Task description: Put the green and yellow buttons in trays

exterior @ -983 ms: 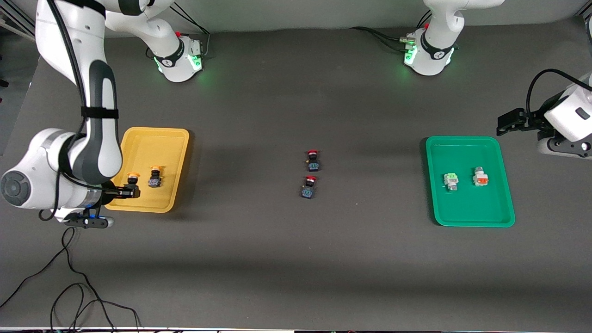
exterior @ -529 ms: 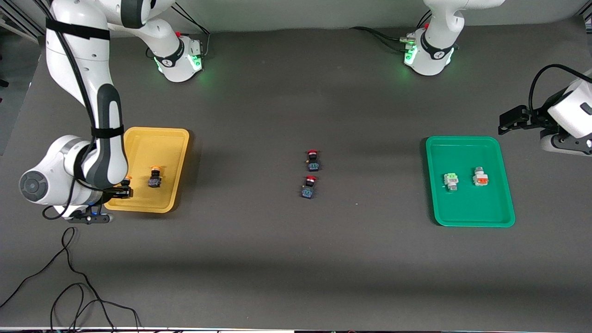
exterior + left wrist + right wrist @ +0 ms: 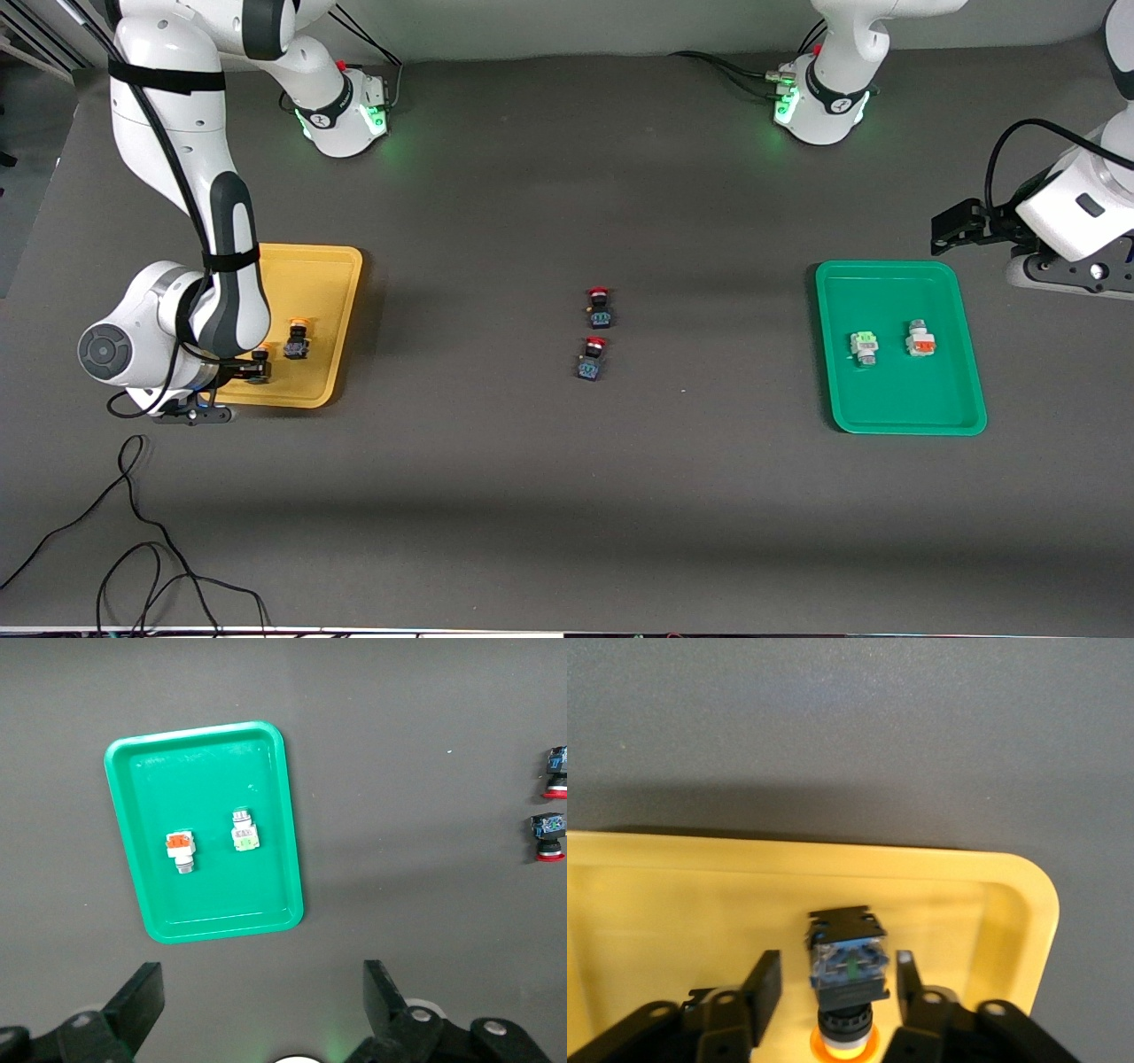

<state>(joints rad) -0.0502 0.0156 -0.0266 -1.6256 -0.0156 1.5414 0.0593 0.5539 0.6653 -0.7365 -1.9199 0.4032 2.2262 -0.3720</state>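
My right gripper (image 3: 252,365) is low in the yellow tray (image 3: 341,266), at the corner nearest the front camera. Its fingers are open around a black-bodied yellow button (image 3: 260,357), with a gap on each side in the right wrist view (image 3: 846,961). A second yellow button (image 3: 297,338) lies in the same tray beside it. The green tray (image 3: 886,416) holds the white-bodied green button (image 3: 864,346), which also shows in the left wrist view (image 3: 245,835). My left gripper (image 3: 952,226) is open and empty in the air beside the green tray, toward the arm's base.
Two black switches with red caps (image 3: 600,307) (image 3: 591,358) stand mid-table between the trays. A white-bodied switch with an orange-red cap (image 3: 921,340) lies in the green tray beside the green button. Black cables (image 3: 133,532) trail over the table's corner near the front camera.
My right gripper has come down into the yellow tray with the yellow button, and its fingers now stand apart from it. My left gripper has shifted slightly toward the table's middle.
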